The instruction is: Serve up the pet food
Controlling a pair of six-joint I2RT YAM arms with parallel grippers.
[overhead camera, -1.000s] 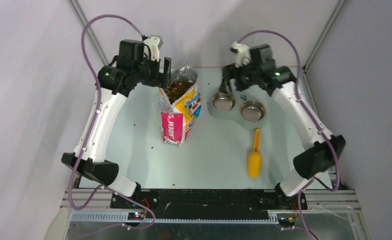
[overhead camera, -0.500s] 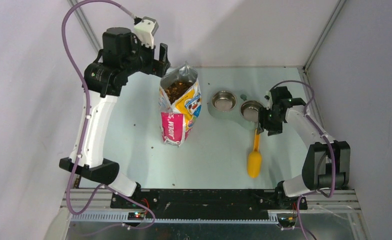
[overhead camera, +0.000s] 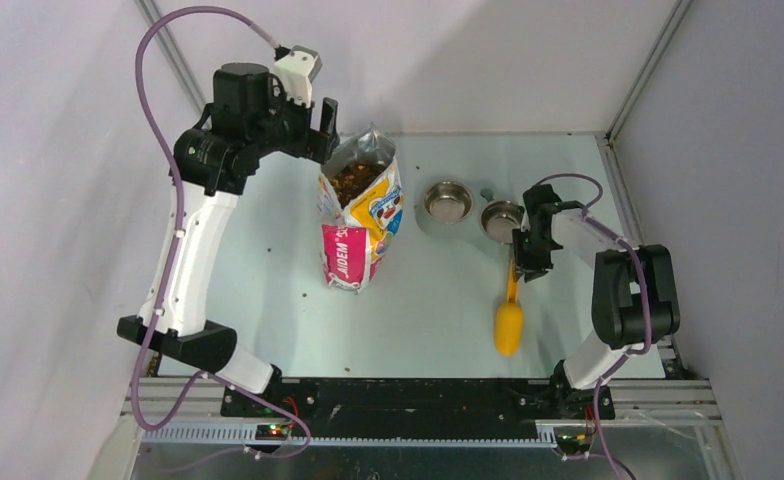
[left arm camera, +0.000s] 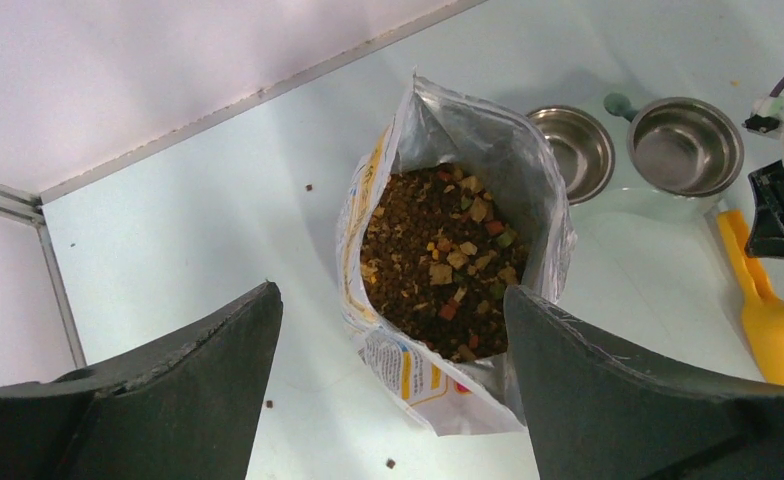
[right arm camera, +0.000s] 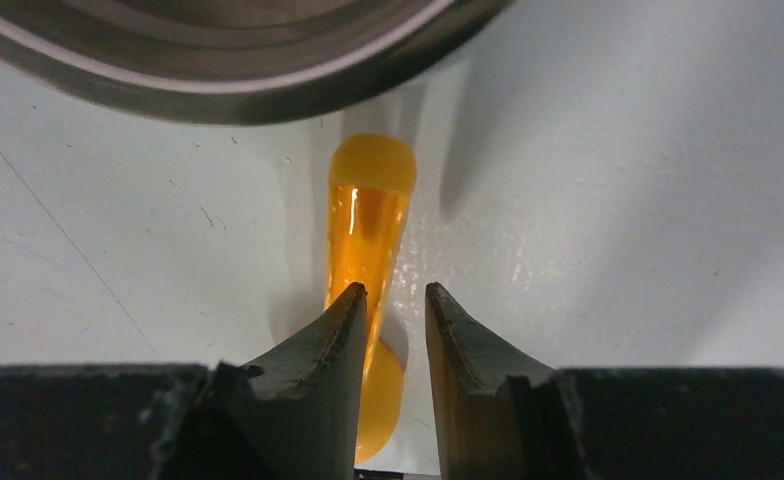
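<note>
At the far left, our left gripper [left arm camera: 390, 300] hangs above the table with its jaws spread as wide as they go and nothing between them. It is poised just behind and over the mouth of the glossy yellow, white and pink foil bag [overhead camera: 360, 215].

The bag stands upright with its top open. The pet food [left arm camera: 433, 255] is all inside it: small dark-brown kibble with some tan, red and green bits, filling the bag nearly to the rim. A few stray pellets lie on the pale green table [overhead camera: 268, 280].

To the right of the bag sit two round stainless-steel bowls [overhead camera: 448, 203] side by side in a pale holder, both without food. So the serving has not begun.

Just in front of the right-hand bowl lies the yellow plastic scoop [overhead camera: 509, 310], its narrow handle [right arm camera: 368, 215] towards the bowls. The right gripper [right arm camera: 393, 300] is down at that handle, its jaws narrowed to a slim gap, with the handle under the left finger, not between them. From the wrist view we can tell that the pads do not yet grip the plastic.

We judge the step in hand to be picking up the scoop. To do it well, we should:

- centre the handle between the pads;
- clamp squarely across its width so it cannot twist;
- lift straight up, clear of the bowl rim.
</note>
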